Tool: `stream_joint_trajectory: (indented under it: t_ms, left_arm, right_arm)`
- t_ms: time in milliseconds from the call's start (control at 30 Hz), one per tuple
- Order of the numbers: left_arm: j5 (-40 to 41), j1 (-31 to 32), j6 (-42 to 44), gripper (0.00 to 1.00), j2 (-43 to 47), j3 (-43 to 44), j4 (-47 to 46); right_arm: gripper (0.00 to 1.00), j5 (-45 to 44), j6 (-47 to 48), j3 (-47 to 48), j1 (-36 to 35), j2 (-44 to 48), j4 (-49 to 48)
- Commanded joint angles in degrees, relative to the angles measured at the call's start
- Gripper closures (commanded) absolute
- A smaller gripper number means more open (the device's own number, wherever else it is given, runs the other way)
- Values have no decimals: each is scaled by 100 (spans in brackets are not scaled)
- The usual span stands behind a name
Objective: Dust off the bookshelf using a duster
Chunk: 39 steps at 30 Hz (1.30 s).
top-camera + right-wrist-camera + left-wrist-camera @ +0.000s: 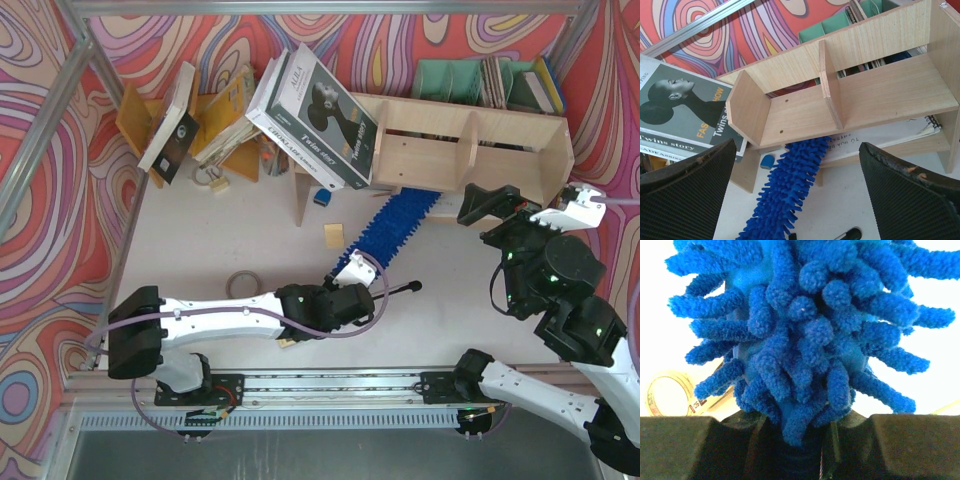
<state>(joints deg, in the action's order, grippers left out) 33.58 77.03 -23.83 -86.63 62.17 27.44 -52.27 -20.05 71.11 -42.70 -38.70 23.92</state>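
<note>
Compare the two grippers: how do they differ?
The left gripper is shut on the near end of the duster; the right gripper is open and holds nothing. The left gripper sits mid-way across the table; the right gripper hovers by the right end of the bookshelf. Both point toward the bookshelf.

Large black-and-white book cover [685,107]: "Twins story" legible; orange lettering starting "FAS" is cut off. Other print unreadable.

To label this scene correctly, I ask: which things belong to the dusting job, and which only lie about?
Job: duster, held by the left gripper; bookshelf.
Lying about: tape roll, large magazine, green file holders, black pen.
</note>
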Motion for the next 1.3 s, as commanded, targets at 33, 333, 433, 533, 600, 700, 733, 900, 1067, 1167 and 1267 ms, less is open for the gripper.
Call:
stream_joint_trajectory:
  t_ms: [33,333,433,533,600,700,733,900,1067,1167,1267]
  left_arm:
    - [234,-65,-317,100,164,-13,-127]
    - [-264,-58,192,100,-601,1153,-190]
    - [-456,-64,470,100,-983,1681,-149]
    - [-683,-60,712,100,-1446,2130,-140]
    - [-855,-57,848,100,-1760,2452,-57]
    - [-1061,-51,1023,100,-2062,2722,10]
    - [-1124,-50,1060,100,-2117,2743,-8]
    - [-1402,-55,1179,100,-2293,2716,165]
    - [-1538,-53,1202,100,-2319,2482,395]
    - [-1315,-55,1129,100,-2114,2160,356]
    - [-1070,-71,1046,100,-1752,1774,248]
  right_arm:
    - [1,-29,-113,-75,0,-24,-14]
    - [1,-20,-163,-96,4,20,64]
    - [1,-29,-186,-114,4,43,70]
    - [1,-44,-209,-115,0,56,95]
    - [1,-55,-214,-117,6,70,105]
    - [1,-76,-209,-115,3,82,123]
    - [1,-73,-205,-115,-1,86,127]
    - [1,-100,-200,-134,-2,78,127]
    - [1,-103,-198,-158,6,57,101]
    - [1,-99,-192,-160,6,56,101]
    - [1,-99,-197,-172,5,74,108]
